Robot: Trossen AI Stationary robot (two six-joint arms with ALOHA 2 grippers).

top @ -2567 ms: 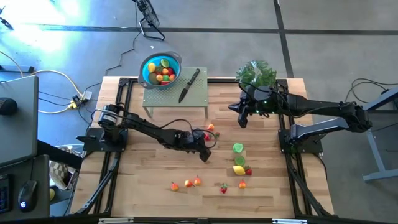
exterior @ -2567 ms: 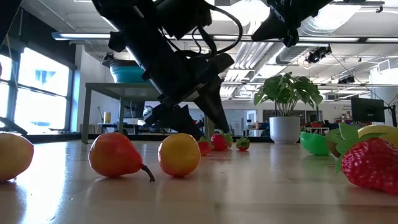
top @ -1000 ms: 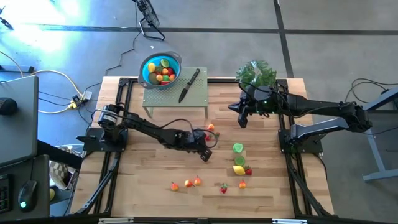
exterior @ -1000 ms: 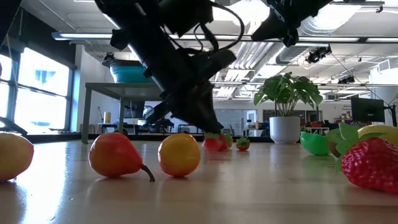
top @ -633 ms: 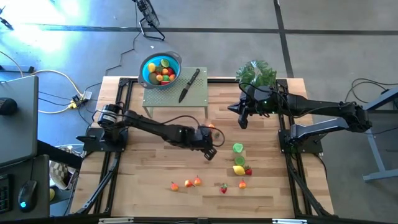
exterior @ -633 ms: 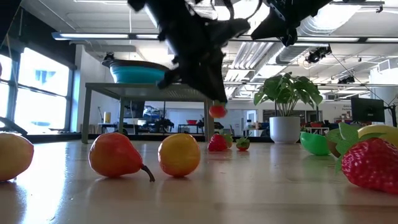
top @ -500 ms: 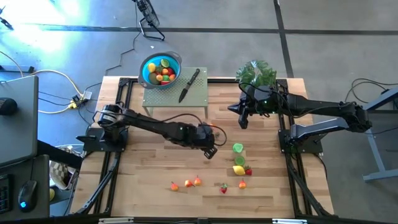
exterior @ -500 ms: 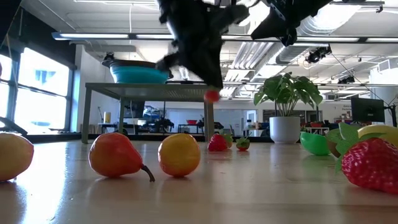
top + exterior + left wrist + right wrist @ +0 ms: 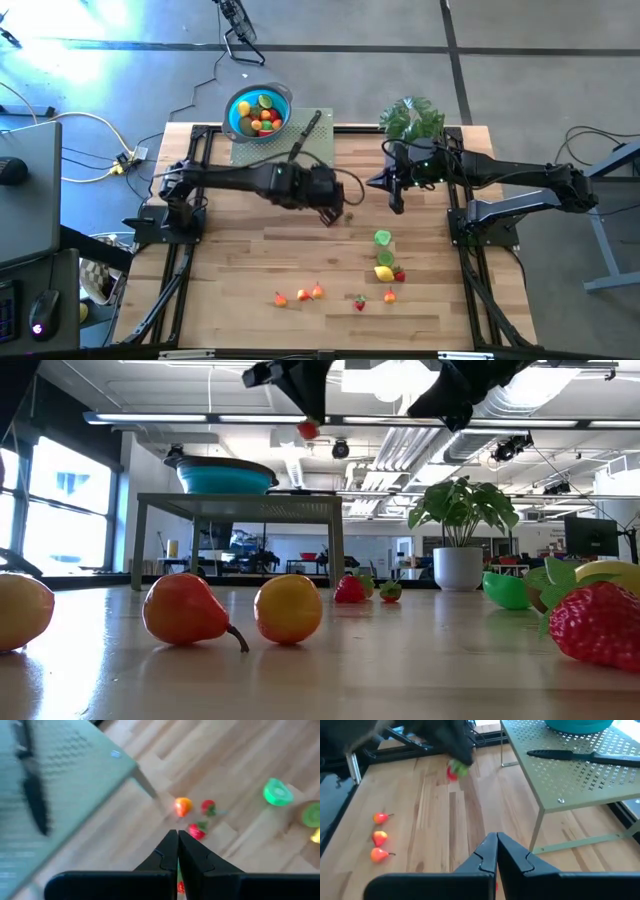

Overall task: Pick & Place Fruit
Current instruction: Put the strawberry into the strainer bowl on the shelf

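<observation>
**Kid:** While the left gripper (image 9: 310, 422) is up high, what is it pinching?

**Dad:** A little red fruit (image 9: 309, 429), held tight. Some fruit sits in the bowl (image 9: 258, 111) already. Lots more lies on the table (image 9: 240, 270). The right gripper (image 9: 396, 205) waits near the plant (image 9: 412, 118), closed and empty.

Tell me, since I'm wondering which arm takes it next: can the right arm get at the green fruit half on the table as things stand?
Probably yes. The right gripper hangs shut, holding nothing, with bare wood between it and the green fruit half.
</observation>
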